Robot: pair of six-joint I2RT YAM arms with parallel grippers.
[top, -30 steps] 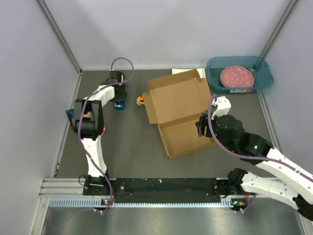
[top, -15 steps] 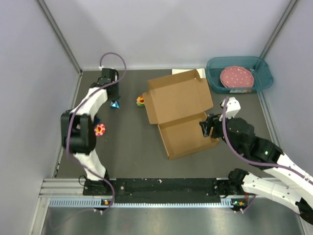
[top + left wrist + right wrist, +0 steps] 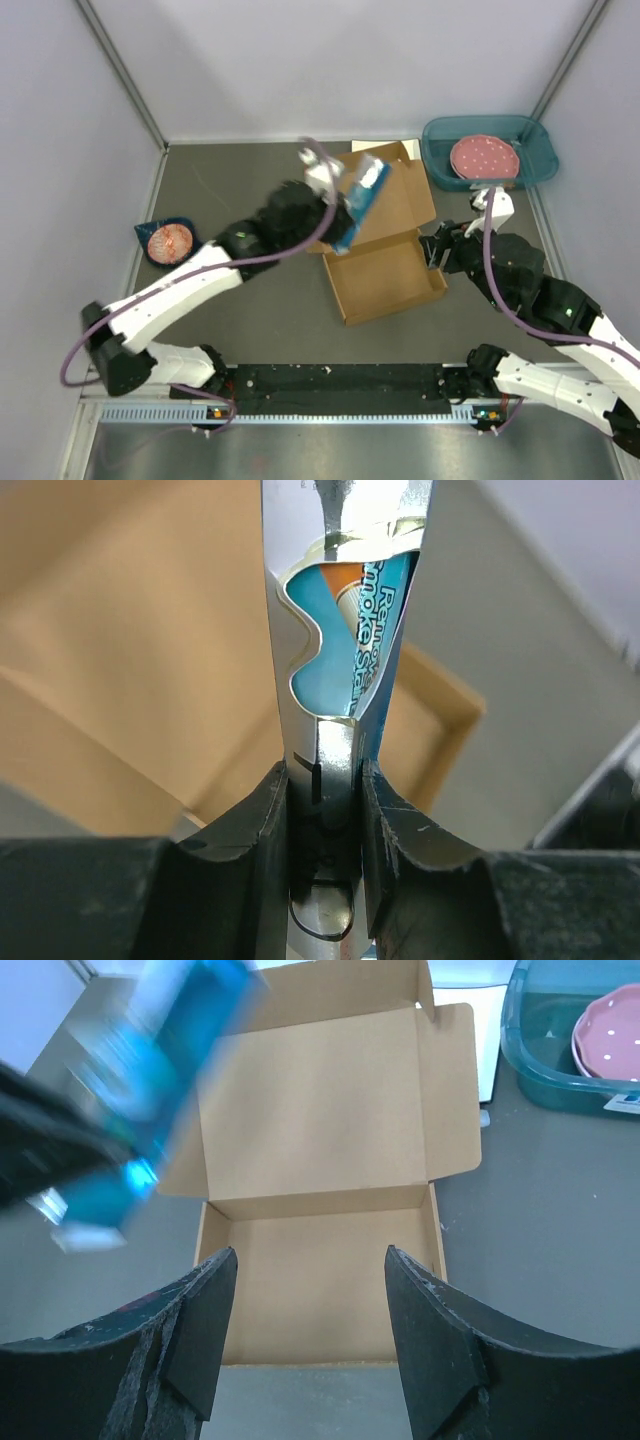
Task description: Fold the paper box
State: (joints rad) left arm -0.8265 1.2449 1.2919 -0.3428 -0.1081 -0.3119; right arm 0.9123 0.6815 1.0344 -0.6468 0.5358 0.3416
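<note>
The paper box (image 3: 385,275), brown cardboard, lies open at mid-table, with its tray near and its lid (image 3: 405,195) flat behind. My left gripper (image 3: 338,212) hangs over the lid's left side, shut on a blue and silver toothpaste pack (image 3: 365,185). In the left wrist view the pack (image 3: 345,630) stands up between the pads (image 3: 275,800) of that gripper (image 3: 325,780). My right gripper (image 3: 435,250) is open at the tray's right edge. In the right wrist view it (image 3: 310,1252) frames the empty tray (image 3: 320,1290), and the pack (image 3: 150,1070) shows blurred at upper left.
A teal bin (image 3: 535,160) holding a pink dotted plate (image 3: 485,157) stands at the back right. A dark dish (image 3: 168,240) with something orange in it lies at the left. A white sheet (image 3: 372,146) peeks out behind the lid. Grey walls close in three sides.
The left arm has swung from the back left corner to over the box lid, its jaws now shut on the blue pack. The right gripper has drawn back a little to the right.
</note>
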